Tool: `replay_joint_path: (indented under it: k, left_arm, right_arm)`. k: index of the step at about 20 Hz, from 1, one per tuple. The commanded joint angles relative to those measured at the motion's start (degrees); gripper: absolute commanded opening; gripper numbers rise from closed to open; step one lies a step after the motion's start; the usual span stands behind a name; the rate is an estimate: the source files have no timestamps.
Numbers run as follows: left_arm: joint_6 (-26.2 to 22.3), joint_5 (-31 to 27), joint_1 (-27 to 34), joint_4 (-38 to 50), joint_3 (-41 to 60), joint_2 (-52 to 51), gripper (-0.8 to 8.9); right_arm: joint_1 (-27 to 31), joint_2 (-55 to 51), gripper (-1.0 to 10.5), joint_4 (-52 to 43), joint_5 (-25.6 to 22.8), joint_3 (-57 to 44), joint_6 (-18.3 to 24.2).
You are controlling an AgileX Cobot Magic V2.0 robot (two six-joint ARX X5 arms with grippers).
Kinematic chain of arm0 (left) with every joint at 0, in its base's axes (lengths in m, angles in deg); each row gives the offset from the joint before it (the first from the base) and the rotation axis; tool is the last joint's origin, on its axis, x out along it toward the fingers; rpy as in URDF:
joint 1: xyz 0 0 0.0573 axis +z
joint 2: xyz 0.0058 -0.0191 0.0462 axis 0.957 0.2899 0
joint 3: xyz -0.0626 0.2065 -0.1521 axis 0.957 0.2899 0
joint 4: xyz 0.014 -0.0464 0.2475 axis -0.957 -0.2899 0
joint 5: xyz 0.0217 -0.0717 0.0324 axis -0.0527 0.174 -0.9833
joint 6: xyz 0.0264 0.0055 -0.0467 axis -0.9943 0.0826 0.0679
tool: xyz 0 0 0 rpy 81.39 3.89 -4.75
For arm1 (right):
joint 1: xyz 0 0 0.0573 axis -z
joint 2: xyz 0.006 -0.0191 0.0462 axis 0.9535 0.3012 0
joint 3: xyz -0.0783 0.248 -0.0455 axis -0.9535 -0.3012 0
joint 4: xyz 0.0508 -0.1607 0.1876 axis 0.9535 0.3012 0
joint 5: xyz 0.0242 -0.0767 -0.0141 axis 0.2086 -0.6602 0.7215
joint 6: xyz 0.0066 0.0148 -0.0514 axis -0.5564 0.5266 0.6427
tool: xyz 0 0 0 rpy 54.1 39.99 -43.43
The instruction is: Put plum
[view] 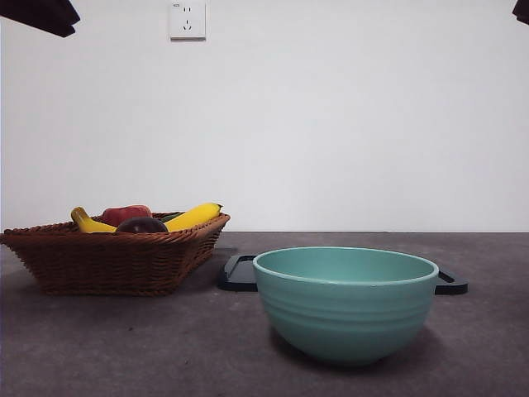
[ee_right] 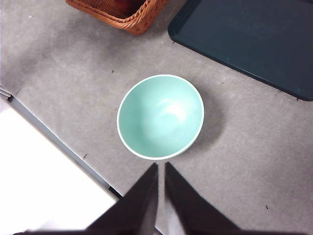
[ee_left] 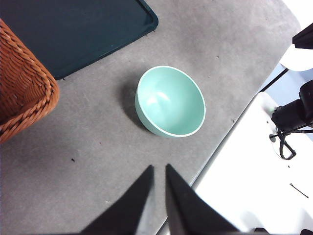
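An empty, round teal ceramic bowl sits nearest on the grey counter. The small dark maroon plum lies untouched in the woven brown wicker basket; nothing appears begun. Left end effector and right end effector, jaws nearly together, hover well away.

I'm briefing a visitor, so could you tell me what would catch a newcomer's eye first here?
The teal bowl stands near and large on the grey table, empty inside. Behind it lies a dark tray. Off to one side a wicker basket holds yellow bananas, a red fruit and the dark plum.
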Motion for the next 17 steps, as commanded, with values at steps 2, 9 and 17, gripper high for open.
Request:
replay_joint_path:
  k: [2,9,17]
  left_arm:
    - [-0.48,0.24,-0.2,0.28,-1.22,0.44,0.09]
    - [-0.48,0.26,-0.2,0.28,-1.22,0.44,0.09]
    - [-0.48,0.26,-0.2,0.26,-1.22,-0.55,0.09]
  right_arm:
    - [-0.46,0.35,0.1,-0.26,0.0,0.79,0.26]
    - [-0.46,0.33,0.1,-0.79,-0.02,0.79,0.28]
    - [-0.46,0.33,0.1,-2.75,-0.02,0.79,0.28]
